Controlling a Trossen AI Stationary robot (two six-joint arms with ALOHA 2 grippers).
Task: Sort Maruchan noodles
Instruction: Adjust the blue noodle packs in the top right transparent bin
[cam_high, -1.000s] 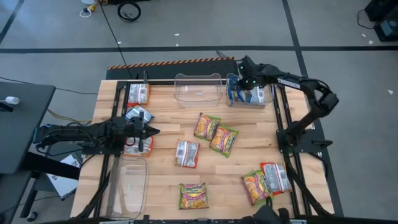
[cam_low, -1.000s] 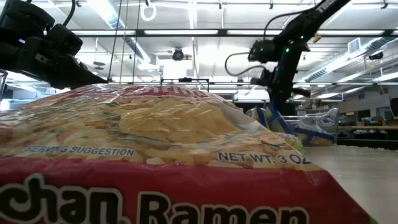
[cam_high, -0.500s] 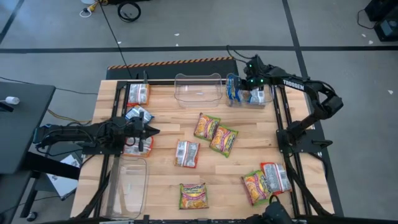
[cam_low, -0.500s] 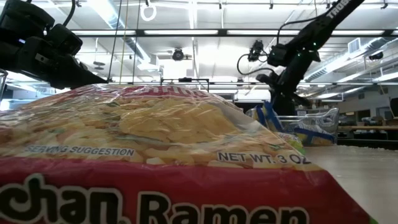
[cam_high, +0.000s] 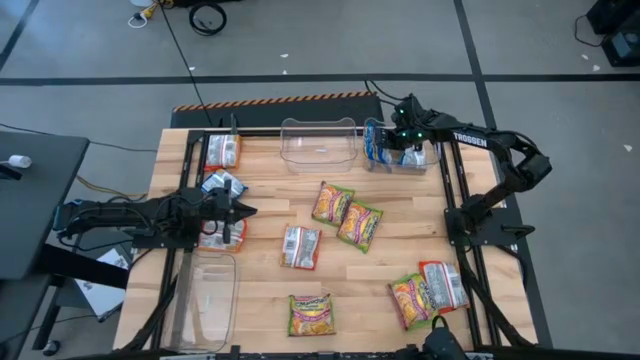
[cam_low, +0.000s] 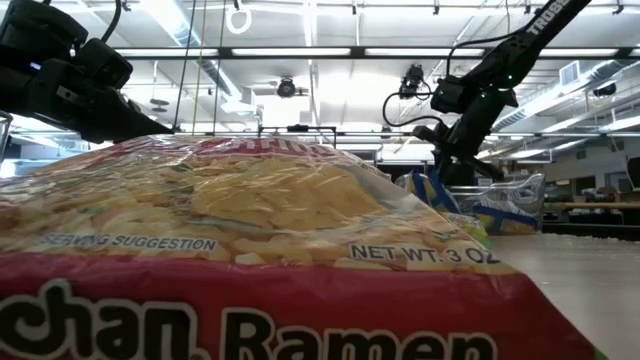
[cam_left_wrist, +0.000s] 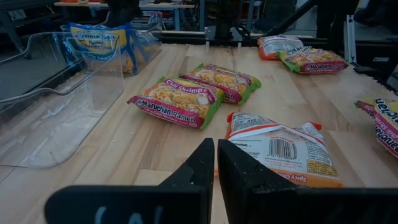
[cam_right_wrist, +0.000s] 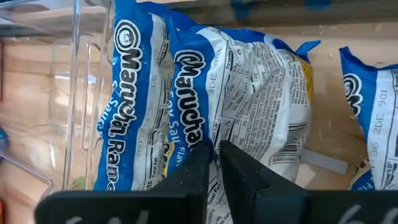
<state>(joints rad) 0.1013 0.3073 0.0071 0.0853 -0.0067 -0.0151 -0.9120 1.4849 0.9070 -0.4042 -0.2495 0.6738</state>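
On the wooden table, red-orange and yellow-green noodle packets lie scattered. Blue packets stand in the far right tub. The right claw hovers over them, parted by 1 narrow gap, gripping nothing. The left claw is clenched, empty.

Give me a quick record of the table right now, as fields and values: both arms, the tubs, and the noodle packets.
Right gripper: above the far-right clear plastic tub, over its packets
Left gripper: low, by the table's left side, fingers together, holding nothing
Far-right tub contents: blue-and-white crinkly noodle packets
Middle clear tub: no packets seen
Near-left clear tub: no packets seen
Loose packets: yellow-green packets and red-orange packets spread over the wooden table; one blue packet by the left arm
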